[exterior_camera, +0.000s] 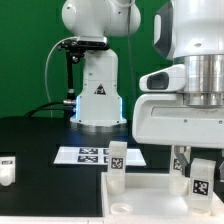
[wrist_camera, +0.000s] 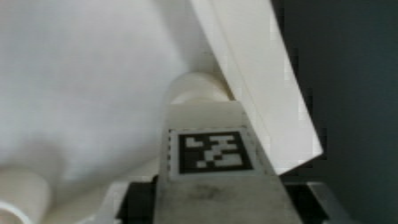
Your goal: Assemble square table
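Observation:
The white tabletop (exterior_camera: 150,200) lies at the front of the black table, raised rim up. In the wrist view its flat face (wrist_camera: 89,90) and one rim (wrist_camera: 267,90) show. A white leg (exterior_camera: 201,183) with a marker tag stands near the tabletop's corner at the exterior view's right. My gripper (exterior_camera: 198,166) comes down over it. In the wrist view both dark fingers (wrist_camera: 143,203) lie against the sides of this leg (wrist_camera: 217,150); my gripper (wrist_camera: 217,203) is shut on it. Another leg (exterior_camera: 117,160) stands upright at the tabletop's far left corner.
The marker board (exterior_camera: 88,155) lies flat behind the tabletop. A further white leg (exterior_camera: 8,168) lies at the exterior view's left edge. The robot's base (exterior_camera: 98,95) rises at the back centre. A rounded white part (wrist_camera: 18,192) shows on the tabletop beside my fingers.

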{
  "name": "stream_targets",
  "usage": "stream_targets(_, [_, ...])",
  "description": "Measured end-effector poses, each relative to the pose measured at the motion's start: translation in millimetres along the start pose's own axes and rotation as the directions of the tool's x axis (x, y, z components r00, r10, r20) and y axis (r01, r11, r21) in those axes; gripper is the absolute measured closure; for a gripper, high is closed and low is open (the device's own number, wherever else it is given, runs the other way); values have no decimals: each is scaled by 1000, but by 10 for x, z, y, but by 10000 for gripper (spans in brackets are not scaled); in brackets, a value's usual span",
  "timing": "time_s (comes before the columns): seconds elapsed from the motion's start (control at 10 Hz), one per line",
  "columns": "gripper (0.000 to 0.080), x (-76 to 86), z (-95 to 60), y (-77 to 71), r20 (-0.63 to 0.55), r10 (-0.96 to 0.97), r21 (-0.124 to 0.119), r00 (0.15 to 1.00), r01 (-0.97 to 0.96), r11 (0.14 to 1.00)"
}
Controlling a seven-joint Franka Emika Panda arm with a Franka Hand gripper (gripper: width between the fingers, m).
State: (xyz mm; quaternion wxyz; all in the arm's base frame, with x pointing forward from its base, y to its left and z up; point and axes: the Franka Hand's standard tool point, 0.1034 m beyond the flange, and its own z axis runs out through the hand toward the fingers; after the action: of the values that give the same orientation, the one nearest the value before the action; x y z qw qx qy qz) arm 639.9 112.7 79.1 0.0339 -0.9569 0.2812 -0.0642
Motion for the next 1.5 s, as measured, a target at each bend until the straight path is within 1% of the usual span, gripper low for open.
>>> stream_targets(0.1, [515,-30,-11,2,7,169,-22,986,-169,985])
stream_targets(0.2, [515,-51,-6,2,14,336,-33,942,-336,941])
stream_targets(0.3, [515,-56,7,5,21,493,-44,870,-492,870])
stream_targets(0.4, [515,-33,-17,0,35,611,-53,791,-609,791])
stream_targets(0.6, [515,3,9,40,73,765,-41,639,-765,643])
stream_targets(0.7, [515,19,16,61,82,792,-42,605,-792,609])
stream_targets(0.9, [506,5,18,47,83,767,-40,636,-767,641])
stream_targets(1.0, [331,-1,19,43,83,767,-40,636,-767,640])
stream_targets(1.1, [331,-13,14,4,58,644,-29,763,-644,765])
stream_targets(1.2, [193,-23,10,-66,36,473,-5,880,-473,881])
stream_targets(1.3, [161,-29,50,-66,21,281,18,960,-281,960])
stream_targets(1.4, [161,-46,78,-48,24,181,14,983,-182,983])
stream_targets(1.5, [152,-35,74,-46,21,128,15,992,-128,992])
